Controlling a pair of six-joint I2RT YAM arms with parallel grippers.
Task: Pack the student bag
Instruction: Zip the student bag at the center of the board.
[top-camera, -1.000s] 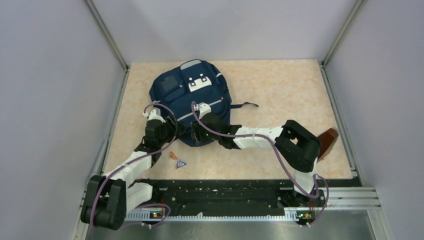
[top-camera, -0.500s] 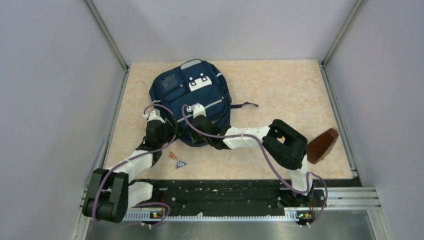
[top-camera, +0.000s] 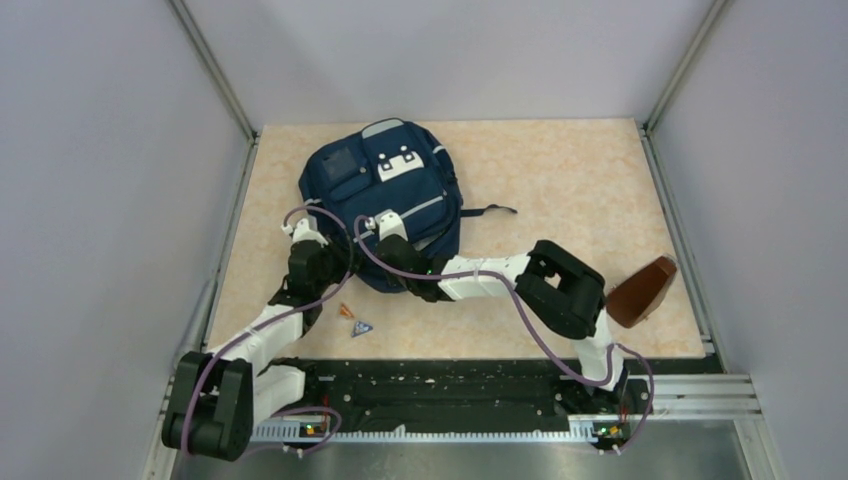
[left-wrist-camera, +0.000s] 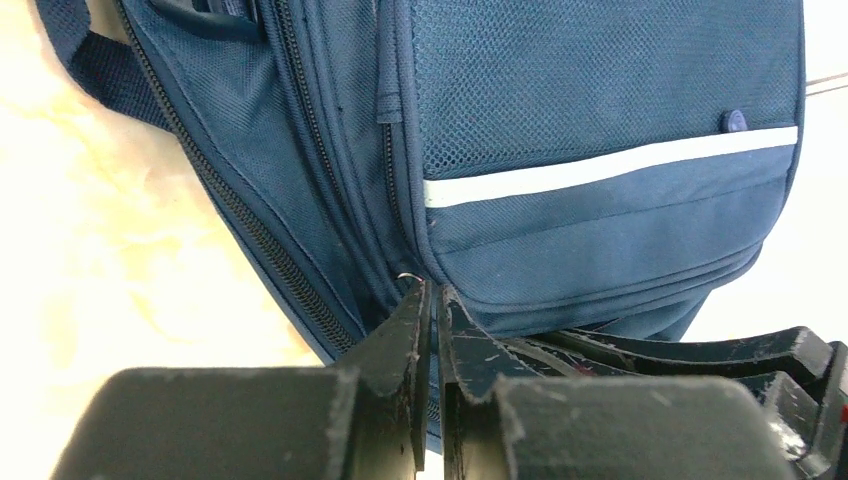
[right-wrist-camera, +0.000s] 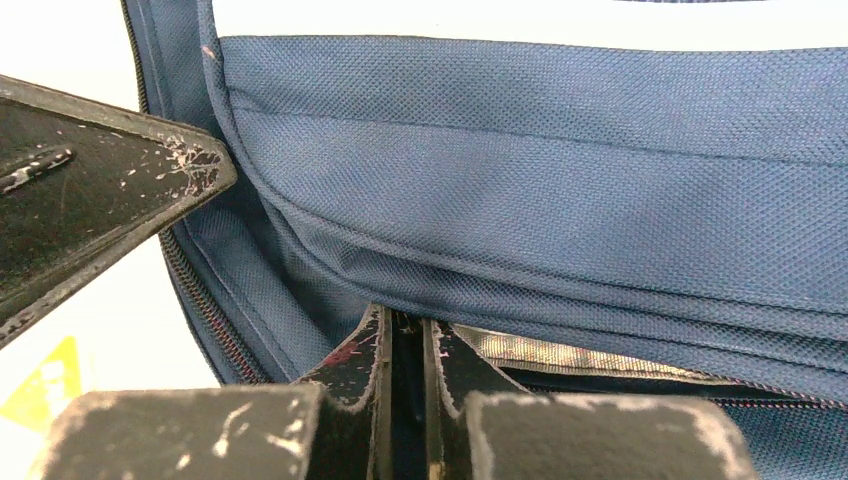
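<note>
The student bag (top-camera: 385, 195), a large navy backpack, lies flat at the back left of the table. My left gripper (top-camera: 343, 268) is at the bag's near left corner. In the left wrist view the left gripper (left-wrist-camera: 432, 290) is shut on the bag's edge fabric (left-wrist-camera: 600, 230), with a small metal ring (left-wrist-camera: 405, 278) at its tip. My right gripper (top-camera: 392, 262) is at the bag's near edge, close beside the left one. In the right wrist view the right gripper (right-wrist-camera: 408, 325) is shut on dark blue fabric of the bag (right-wrist-camera: 540, 200), under a grey reflective strip (right-wrist-camera: 590, 355).
A brown curved object (top-camera: 640, 290) sits at the right edge of the table. A small dark triangle (top-camera: 361, 327) and a small orange piece (top-camera: 346, 311) lie just in front of the bag. Grey walls and metal rails close in the table on three sides.
My right arm has moved left along the bag's near edge, closer to the left gripper, uncovering more of the brown object. The left arm has barely moved.
</note>
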